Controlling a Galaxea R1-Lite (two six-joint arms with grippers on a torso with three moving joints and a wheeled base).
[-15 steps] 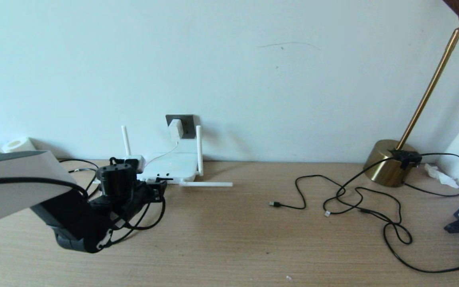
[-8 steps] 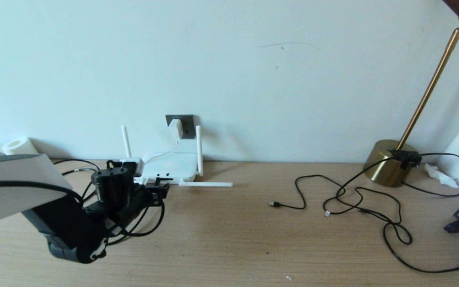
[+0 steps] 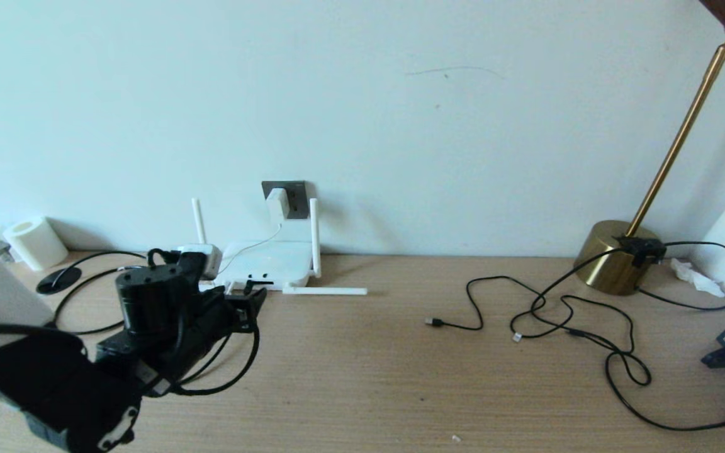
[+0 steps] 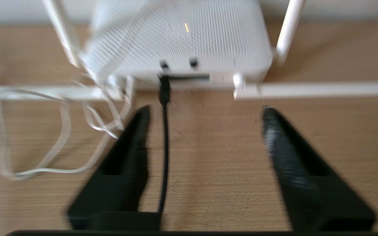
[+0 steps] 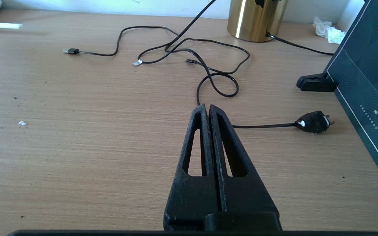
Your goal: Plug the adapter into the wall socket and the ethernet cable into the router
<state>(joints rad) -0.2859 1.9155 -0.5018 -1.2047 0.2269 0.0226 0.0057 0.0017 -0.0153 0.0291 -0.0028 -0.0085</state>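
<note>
The white router (image 3: 269,259) lies against the wall, two antennas (image 3: 326,290) flat on the table. Above it the white adapter (image 3: 277,202) sits in the dark grey wall socket (image 3: 296,192), its thin cord running down to the router. In the left wrist view the ethernet cable (image 4: 164,141) ends in a black plug (image 4: 164,89) seated in a port on the router's face (image 4: 182,70). My left gripper (image 4: 206,109) (image 3: 248,307) is open just in front of it, the cable lying beside one finger. My right gripper (image 5: 207,107) is shut on nothing, over bare table.
A white roll (image 3: 30,242) and a black disc (image 3: 58,281) stand at the far left. Loose white cord (image 4: 61,137) lies beside the router. Tangled black cables (image 3: 564,308), a brass lamp base (image 3: 614,255), a dark box (image 5: 369,85) and a black plug (image 5: 313,122) fill the right side.
My left arm has drawn back from the router toward the near left, uncovering the white roll. The cable stays plugged in the router.
</note>
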